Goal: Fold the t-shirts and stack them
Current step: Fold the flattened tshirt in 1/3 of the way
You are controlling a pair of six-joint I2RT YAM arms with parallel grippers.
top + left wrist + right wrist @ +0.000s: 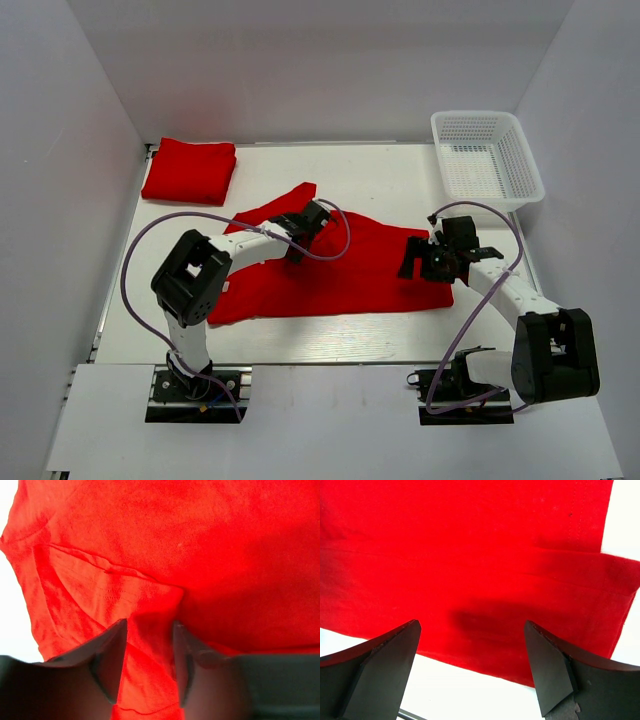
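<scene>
At mid-table's spread t-shirt (340, 275): pinches a raised fold near the sleeve in left gripper (150, 625), jaws half-narrowed on cloth. Hangs right gripper (471, 625) wide open, empty, above the hem, probably to lift both ends. Leaves folded t-shirt (190, 170) far-left as stack base.

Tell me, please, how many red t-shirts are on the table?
2: a folded t-shirt at the far left corner, and a spread t-shirt in the middle. More may lie hidden within the folded one.
</scene>
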